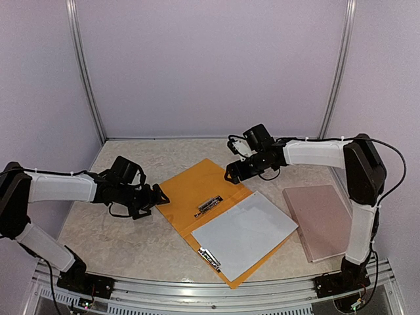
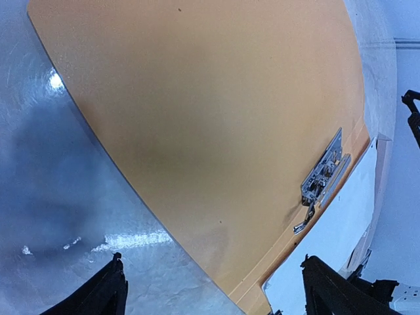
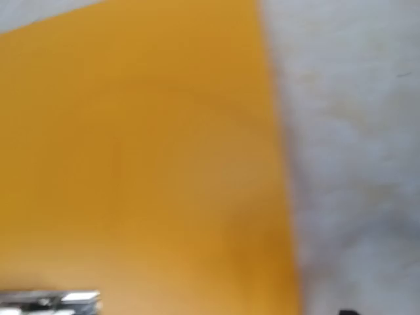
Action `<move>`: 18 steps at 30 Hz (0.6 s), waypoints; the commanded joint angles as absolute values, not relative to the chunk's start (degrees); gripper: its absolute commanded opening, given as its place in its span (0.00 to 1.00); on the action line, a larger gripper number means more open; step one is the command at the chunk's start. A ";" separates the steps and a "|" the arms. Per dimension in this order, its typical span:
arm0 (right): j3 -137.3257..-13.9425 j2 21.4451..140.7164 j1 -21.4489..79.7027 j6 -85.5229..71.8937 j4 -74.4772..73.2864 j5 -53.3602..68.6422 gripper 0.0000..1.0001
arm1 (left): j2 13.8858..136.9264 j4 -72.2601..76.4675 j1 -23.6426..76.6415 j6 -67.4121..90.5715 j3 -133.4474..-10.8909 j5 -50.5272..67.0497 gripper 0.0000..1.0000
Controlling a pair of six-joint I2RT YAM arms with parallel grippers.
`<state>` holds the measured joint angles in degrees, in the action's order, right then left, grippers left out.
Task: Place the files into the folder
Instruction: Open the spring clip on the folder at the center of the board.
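So the marbled beige surface (image 1: 125,230) takes up the lower middle of the view. On it, the flat orange-yellow document folder (image 1: 190,187) lies spread open right between the two claws. The stack of white paper sheets (image 1: 246,231) sits on the folder half that's farther from the left claw (image 1: 159,195) and on the near side of the right claw (image 1: 231,174). I can't read any print or count the sheets from here. A pinkish-brown flat board (image 1: 319,220) lies off to the outer side of the right claw, apart from the folder and close to that arm's base.

The left claw is at the folder's left corner. Its fingers (image 2: 105,295) are spread wide with nothing between them.

The right claw hovers over the folder's far edge. It's open, though the wrist view is just blurry orange.

The small metal clip (image 1: 209,205) sits at the fold, roughly midway between both claws.
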<state>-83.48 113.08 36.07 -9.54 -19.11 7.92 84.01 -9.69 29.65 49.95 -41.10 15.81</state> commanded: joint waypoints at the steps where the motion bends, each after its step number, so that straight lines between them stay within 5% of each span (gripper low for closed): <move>1: -86.10 116.94 32.59 -7.96 -20.12 12.27 0.84 | 86.62 -4.64 29.44 54.84 -39.41 20.18 0.88; 18: -81.28 123.91 29.09 -10.66 -13.84 23.96 0.81 | 94.69 9.24 32.08 65.35 -36.48 23.92 0.79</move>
<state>-85.12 123.52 29.45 -8.80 -15.90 20.14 92.53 6.68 31.53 62.92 -38.02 23.83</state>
